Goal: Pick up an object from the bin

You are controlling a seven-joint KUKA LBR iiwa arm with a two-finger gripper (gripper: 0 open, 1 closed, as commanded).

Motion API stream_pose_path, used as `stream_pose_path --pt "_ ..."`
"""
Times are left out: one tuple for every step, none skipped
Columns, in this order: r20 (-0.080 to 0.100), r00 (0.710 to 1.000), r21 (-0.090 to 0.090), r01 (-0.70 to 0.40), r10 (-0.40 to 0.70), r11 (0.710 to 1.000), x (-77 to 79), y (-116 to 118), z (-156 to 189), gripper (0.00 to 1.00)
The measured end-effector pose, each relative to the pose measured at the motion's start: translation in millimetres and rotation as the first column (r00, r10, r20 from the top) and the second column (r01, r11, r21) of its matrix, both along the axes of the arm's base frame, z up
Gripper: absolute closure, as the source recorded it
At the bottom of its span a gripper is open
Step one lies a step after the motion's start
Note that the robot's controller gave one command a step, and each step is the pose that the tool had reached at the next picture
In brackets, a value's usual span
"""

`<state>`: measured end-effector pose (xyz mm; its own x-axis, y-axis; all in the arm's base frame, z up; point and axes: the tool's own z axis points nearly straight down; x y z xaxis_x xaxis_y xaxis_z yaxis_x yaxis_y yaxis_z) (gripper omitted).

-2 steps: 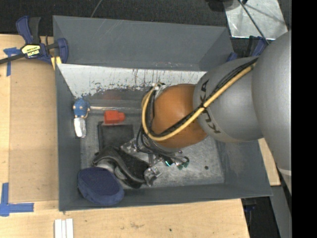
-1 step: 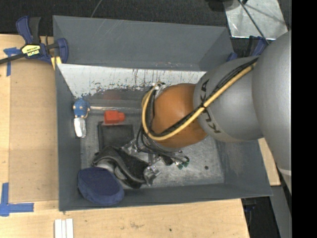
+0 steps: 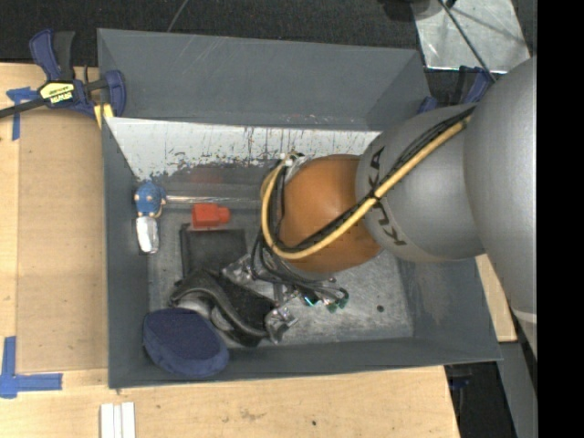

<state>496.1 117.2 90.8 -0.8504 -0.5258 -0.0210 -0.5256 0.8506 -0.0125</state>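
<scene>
The grey bin (image 3: 274, 80) carries a navy pouch (image 3: 182, 345), a red block (image 3: 212, 214), a blue-topped tube (image 3: 146, 215) and a dark heap (image 3: 214, 276).

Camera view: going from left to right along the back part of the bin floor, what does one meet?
Pale tube with a blue top → red block → the arm's orange wrist cover.

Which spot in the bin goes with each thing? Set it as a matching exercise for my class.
Things:
1 red block
2 dark blue round pad
3 blue-capped pale tube
4 tool

Places:
A near left corner
B mid-floor, beside the black heap
C just beyond the flat black slab, towards the far wall
D against the left wall

Pairs: 1-C, 2-A, 3-D, 4-B
</scene>
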Motion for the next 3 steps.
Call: stream_pose_path --pt "0.002 1.000 0.000 0.000 0.000 1.000 0.8 0 1 1.00" --pt "-0.018 0.968 -0.003 -0.252 0.252 0.968 5.4 22 74 1.00" --pt "-0.022 0.967 0.000 -0.254 0.254 0.967 3.6 24 72 0.00"
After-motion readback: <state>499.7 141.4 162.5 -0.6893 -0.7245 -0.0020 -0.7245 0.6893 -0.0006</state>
